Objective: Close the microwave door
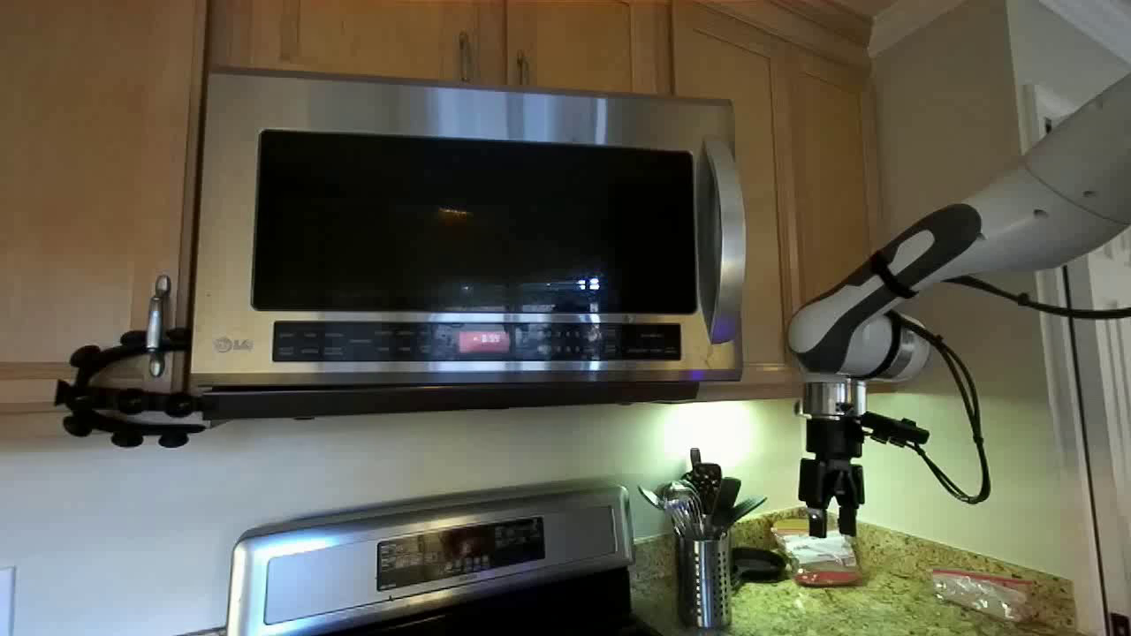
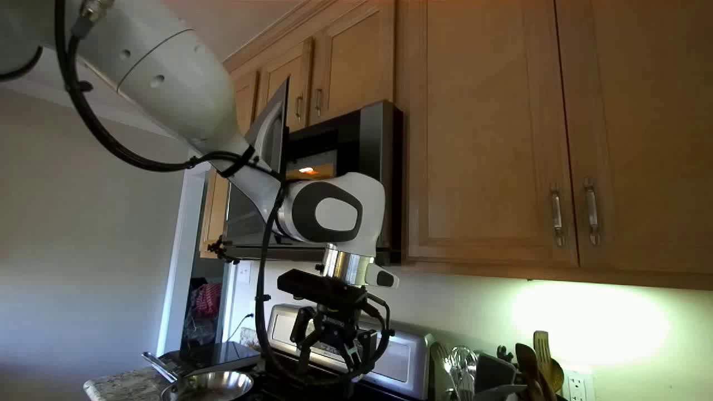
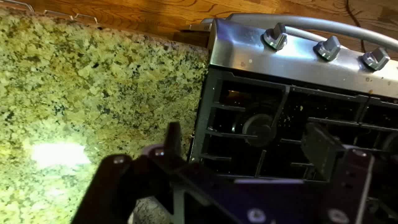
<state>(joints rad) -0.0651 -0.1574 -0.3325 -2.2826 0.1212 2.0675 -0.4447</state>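
The microwave door [image 1: 477, 221] is a steel-framed panel with a dark window and a curved handle [image 1: 726, 243]. In an exterior view the microwave door [image 2: 262, 161] stands swung out, and the lit inside of the microwave [image 2: 384, 167] shows behind it. The arm covers part of both there. My gripper [image 1: 832, 519] points down, lower than the door and to the right of its handle. It also hangs in front of the stove's back panel in an exterior view [image 2: 330, 362]. In the wrist view its fingers [image 3: 247, 141] are wide apart with nothing between them.
The stove [image 3: 298, 68] and granite counter [image 3: 93, 87] lie below the gripper. A utensil holder [image 1: 704, 579] and plastic bags [image 1: 822, 556] stand on the counter. A steel pan [image 2: 209, 385] is beside the stove. Wooden cabinets [image 2: 490, 128] flank the microwave. A black knobbed clamp [image 1: 128, 397] sits at its left.
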